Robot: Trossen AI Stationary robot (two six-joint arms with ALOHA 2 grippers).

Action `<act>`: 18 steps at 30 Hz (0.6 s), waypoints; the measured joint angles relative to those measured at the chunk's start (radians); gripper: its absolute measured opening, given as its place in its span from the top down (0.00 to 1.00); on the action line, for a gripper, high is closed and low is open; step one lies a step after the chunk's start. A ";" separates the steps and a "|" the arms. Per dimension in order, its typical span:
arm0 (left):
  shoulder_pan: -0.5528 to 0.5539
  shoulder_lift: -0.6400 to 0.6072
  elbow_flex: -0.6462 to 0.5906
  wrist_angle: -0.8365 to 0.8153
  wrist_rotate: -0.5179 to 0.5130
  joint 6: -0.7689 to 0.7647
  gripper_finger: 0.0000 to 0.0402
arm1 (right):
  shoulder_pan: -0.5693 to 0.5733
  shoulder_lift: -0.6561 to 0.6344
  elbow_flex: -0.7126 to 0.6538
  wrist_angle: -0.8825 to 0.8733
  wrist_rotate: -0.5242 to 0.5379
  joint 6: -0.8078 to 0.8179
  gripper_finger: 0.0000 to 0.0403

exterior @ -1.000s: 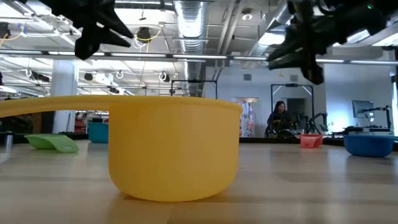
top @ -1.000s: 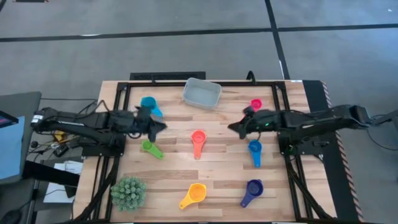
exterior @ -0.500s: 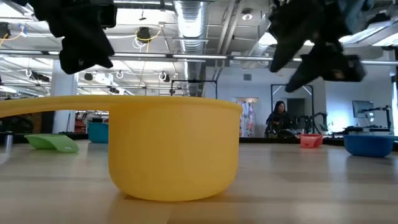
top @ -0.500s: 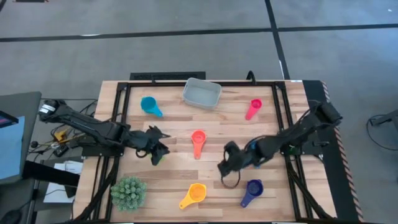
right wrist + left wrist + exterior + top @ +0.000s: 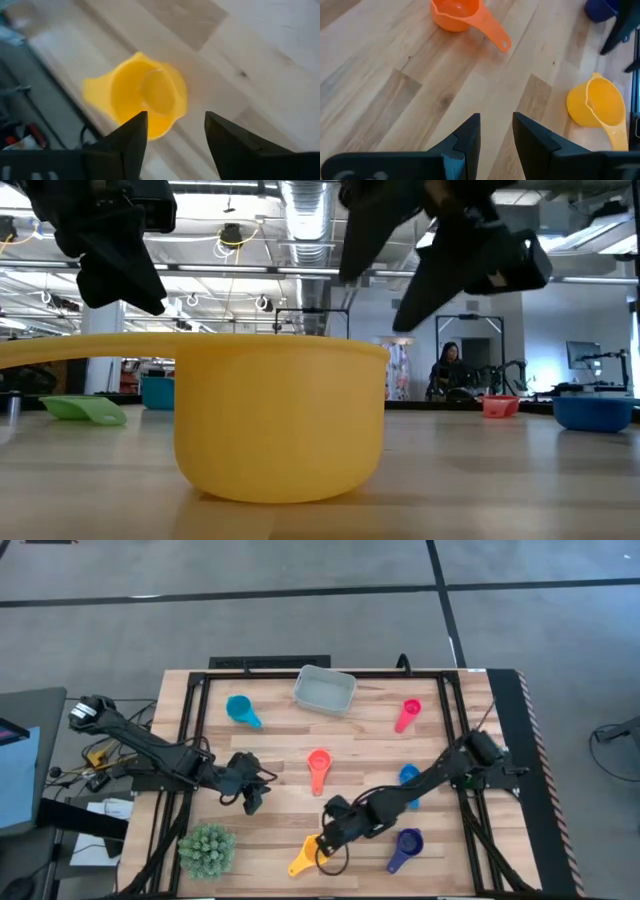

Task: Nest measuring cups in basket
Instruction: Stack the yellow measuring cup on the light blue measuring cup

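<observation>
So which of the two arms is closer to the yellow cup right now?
The right one: the right gripper hangs over the yellow cup, jaws open. The left gripper is farther off, above the table toward the green plant.

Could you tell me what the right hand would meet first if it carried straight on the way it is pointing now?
Most likely the yellow measuring cup: the right hand is open and aimed at its bowl, which sits just ahead between the fingers. Depth is unclear, but nothing shows between the hand and the cup.
</observation>
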 joint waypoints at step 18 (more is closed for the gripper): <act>-0.131 0.000 -0.001 -0.072 -0.090 -0.117 0.75 | -0.021 0.124 0.034 0.025 -0.096 -0.006 0.50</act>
